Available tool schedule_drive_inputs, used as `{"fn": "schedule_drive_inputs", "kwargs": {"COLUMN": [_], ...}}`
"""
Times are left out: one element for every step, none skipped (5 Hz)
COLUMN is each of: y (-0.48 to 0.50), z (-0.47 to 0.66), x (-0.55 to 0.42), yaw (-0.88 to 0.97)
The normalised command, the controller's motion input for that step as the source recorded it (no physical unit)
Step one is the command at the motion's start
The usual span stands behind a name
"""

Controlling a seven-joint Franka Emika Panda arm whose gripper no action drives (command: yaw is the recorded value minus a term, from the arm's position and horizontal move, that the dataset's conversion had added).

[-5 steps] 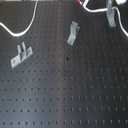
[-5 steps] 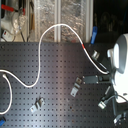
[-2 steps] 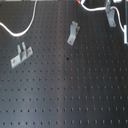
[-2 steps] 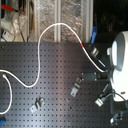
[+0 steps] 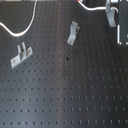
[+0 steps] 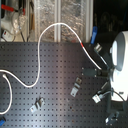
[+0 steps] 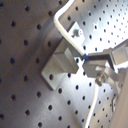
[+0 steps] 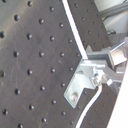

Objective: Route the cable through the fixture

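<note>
Right, we're in the thick of the threading step. In the first wrist view the gripper point(image 7: 90, 61) sits hard up against the fixture point(image 7: 61, 64), and the cable point(image 7: 64, 31) comes sweeping in over the clip's edge and straight into the fingers. From what I can make out the jaws are pressed together on the cord, pinching it just beside the clip's raised head; a tail of white hangs out past the fingers on the far side. The second wrist view tells the same story: the cord runs down to the bent metal, meets the fingers there and trails off beyond.

Step back to the second exterior view and the rest of the cable lies in a long loop across the black pegboard point(image 6: 45, 65), arching up towards the back of the board, with the red band point(image 6: 82, 44) close to the arm's end of the run. Out on the board the slanted clip point(image 6: 76, 88) and the two-pronged bracket point(image 6: 37, 105) stand well apart from the action, untouched.

I'd say the cord is at the mouth of the clip, not yet clearly seated. The next move calls for a small, steady draw that pulls the cord into the slot and keeps it taut
</note>
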Motion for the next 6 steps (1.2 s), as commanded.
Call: {"fn": "schedule_drive_inputs", "kwargs": {"y": [-0.252, -0.100, -0.003, -0.031, 0.050, 0.061], "z": [0.17, 0.03, 0.00, 0.23, 0.28, 0.01], "x": [-0.130, -0.081, 0.000, -0.229, -0.321, -0.439], "yaw": [0.21, 0.17, 0.03, 0.00, 0.00, 0.00]}}
